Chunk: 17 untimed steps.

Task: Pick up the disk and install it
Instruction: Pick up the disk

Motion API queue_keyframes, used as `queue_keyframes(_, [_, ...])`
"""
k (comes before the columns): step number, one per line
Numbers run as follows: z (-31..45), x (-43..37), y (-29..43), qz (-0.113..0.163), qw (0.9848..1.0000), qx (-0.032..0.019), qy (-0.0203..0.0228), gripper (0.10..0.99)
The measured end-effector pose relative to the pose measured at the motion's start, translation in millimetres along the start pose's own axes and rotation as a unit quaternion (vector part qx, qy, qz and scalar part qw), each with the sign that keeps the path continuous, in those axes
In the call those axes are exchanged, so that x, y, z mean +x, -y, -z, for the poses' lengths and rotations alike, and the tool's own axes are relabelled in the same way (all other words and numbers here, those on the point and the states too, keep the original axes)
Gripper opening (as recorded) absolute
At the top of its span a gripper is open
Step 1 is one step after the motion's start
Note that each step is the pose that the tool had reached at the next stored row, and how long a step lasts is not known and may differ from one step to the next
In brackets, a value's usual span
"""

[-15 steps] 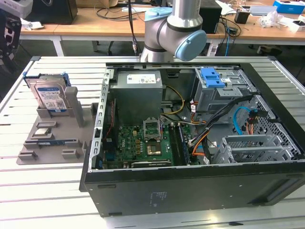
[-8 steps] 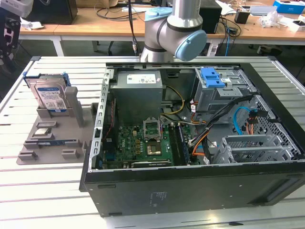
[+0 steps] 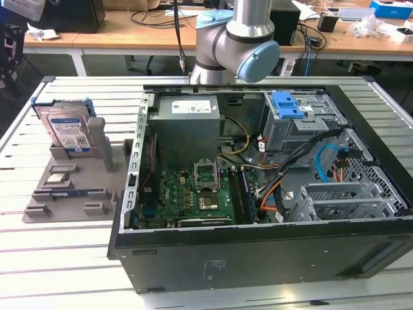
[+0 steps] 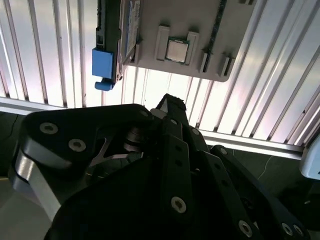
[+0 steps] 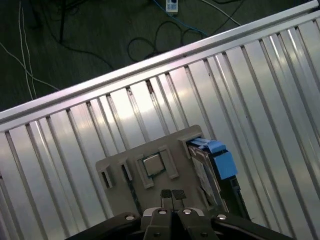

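— Black gripper (image 5: pixel 172 195) up close: in the first wrist view its tips are pressed together with nothing between them, poised over the grey holder (image 5: pixel 150 167).

— And the disk (image 3: pixel 67 128)?

— It stands on edge in a slot of that holder, with its blue carrier (image 5: pixel 220 160) around it. It is near the table's (image 3: pixel 64 258) far corner on the exterior view's left, close beside the open computer case (image 3: pixel 258 265).

— So what does picking it up well call for?

— By his reading, the jaws must part wider than the disk's thin side. They should sit centred over its upper edge and square to its flat faces. A straight vertical approach seems safest, since a tilted one could wedge the carrier in the slot.

— Anything beside it to mind?

— The small chip (image 5: pixel 151 165), seated in the same holder just beside the disk. The jaws should keep off it.
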<state>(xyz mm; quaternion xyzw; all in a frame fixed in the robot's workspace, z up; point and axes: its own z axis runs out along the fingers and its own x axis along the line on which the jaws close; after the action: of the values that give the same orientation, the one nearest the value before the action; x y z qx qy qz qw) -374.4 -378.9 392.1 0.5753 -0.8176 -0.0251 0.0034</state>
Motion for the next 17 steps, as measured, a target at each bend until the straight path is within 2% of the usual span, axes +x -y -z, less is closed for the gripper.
queue_keyframes(5, [0.0, 0.0, 0.0, 0.026, 0.9997, -0.0006, -0.0012, 0.106])
queue_keyframes(8, [0.0, 0.0, 0.0, 0.046, 0.9989, -0.0011, -0.0021, 0.106])
queue_keyframes(11, [0.0, 0.0, 0.0, 0.062, 0.998, -0.0014, -0.0028, 0.106])
queue_keyframes(17, [0.0, 0.0, 0.0, 0.098, 0.9952, -0.0023, -0.0044, 0.106])
